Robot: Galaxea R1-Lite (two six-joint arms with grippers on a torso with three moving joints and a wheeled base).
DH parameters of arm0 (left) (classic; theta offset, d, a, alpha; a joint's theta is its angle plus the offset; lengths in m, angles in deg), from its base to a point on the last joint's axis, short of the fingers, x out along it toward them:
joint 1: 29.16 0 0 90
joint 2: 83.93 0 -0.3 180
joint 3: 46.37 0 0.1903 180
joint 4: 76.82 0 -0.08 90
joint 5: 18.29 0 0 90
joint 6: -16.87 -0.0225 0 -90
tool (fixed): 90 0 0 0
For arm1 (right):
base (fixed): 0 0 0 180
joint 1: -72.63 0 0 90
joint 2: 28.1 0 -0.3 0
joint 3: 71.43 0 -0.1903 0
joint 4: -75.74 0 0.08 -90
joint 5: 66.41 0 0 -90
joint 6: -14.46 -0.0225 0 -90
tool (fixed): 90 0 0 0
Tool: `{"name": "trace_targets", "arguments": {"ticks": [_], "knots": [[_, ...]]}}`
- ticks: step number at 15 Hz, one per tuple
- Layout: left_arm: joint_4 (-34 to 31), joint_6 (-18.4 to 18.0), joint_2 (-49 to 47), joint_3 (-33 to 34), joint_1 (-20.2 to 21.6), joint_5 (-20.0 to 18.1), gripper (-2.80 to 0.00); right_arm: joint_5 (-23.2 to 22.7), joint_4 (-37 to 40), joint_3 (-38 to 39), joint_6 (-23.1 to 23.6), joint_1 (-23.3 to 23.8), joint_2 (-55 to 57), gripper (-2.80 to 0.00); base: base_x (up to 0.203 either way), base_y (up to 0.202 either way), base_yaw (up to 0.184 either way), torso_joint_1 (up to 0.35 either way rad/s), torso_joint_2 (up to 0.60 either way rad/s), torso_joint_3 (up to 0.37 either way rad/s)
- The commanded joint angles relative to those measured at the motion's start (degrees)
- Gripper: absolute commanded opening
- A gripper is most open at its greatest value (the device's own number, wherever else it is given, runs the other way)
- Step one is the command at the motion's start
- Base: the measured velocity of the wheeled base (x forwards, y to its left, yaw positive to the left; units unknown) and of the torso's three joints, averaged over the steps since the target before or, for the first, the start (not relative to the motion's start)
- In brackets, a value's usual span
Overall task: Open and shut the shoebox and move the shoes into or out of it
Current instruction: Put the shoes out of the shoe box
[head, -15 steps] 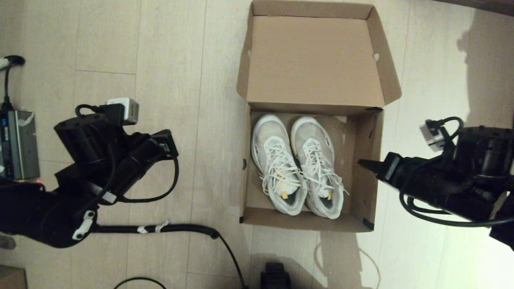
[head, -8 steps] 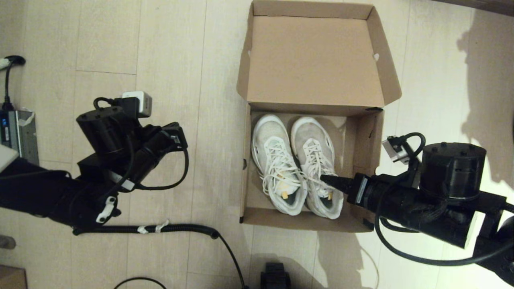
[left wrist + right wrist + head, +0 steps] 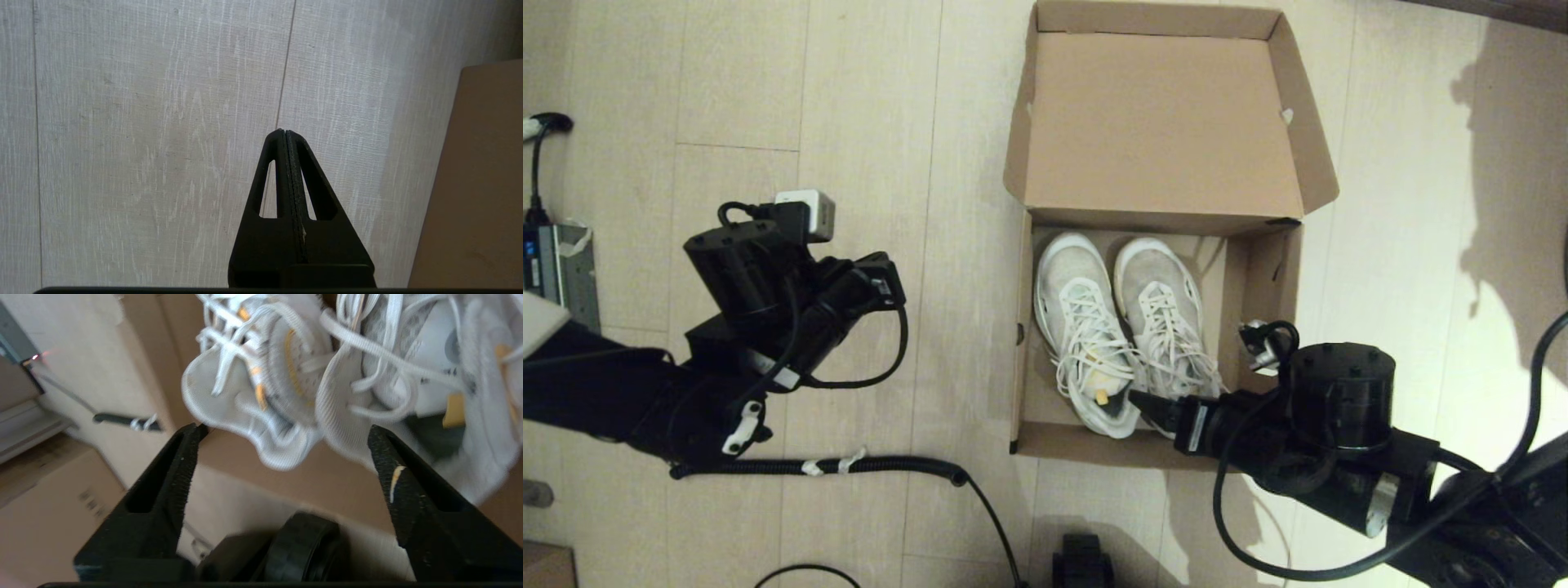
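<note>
The shoebox [image 3: 1262, 278] is seen on the floor [image 3: 866, 98], lid folded back to the far side. The shoes [image 3: 1127, 331] are laid side by side inside. The right claw [image 3: 286, 447] is held released at their heels; the left claw [image 3: 285, 134], clenched empty, is kept left of the box.

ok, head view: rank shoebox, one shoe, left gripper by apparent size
1. shoebox, lid open, by far the largest.
2. shoe.
3. left gripper, shut. It sits closer to the camera than the shoe, so 2 versus 3 is unsure.
</note>
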Motion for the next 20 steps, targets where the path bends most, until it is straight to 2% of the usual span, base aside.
{"name": "trace_targets", "arguments": {"ticks": [1, 5, 7, 10, 12, 13, 20], "knots": [[0.3, 0.0, 0.0, 0.1, 0.1, 0.1, -2.80, 0.2, -3.1, 0.6, 0.4, 0.0, 5.0, 0.00, 0.000, 0.000, 0.000, 0.000, 0.00, 0.000], [0.6, 0.0, -0.1, 0.4, 0.1, 0.1, -2.80, 0.4, -6.8, -0.2, 2.1, 0.2, 9.4, 0.00, 0.000, 0.000, 0.000, 0.000, 0.00, 0.000], [0.7, 0.1, 0.2, 0.6, 0.0, 0.2, -2.80, 2.6, -9.3, -1.0, 4.4, 0.3, 13.3, 0.00, 0.000, 0.000, 0.000, 0.000, 0.00, 0.000], [0.7, 0.2, 0.9, 1.0, 0.1, 0.3, -2.80, 5.6, -20.2, -2.3, 7.6, 0.3, 20.1, 0.00, 0.000, 0.000, 0.000, 0.000, 0.00, 0.000], [0.8, 0.2, 1.2, 2.1, 0.1, 0.3, -2.80, 6.6, -21.4, -2.5, 7.8, 0.3, 21.4, 0.00, 0.000, 0.000, 0.000, 0.000, 0.00, 0.000], [1.5, 0.2, 1.1, 2.5, 0.1, 0.3, -2.80, 6.9, -21.5, -2.5, 7.8, 0.3, 21.5, -2.80, 0.000, 0.000, 0.000, 0.000, 0.00, 0.000], [3.0, 0.2, 0.9, 3.4, 0.1, 0.3, -2.80, 8.4, -21.4, -4.2, 7.9, 0.3, 21.0, -2.80, 0.000, 0.000, 0.000, 0.000, 0.00, 0.000]]}}
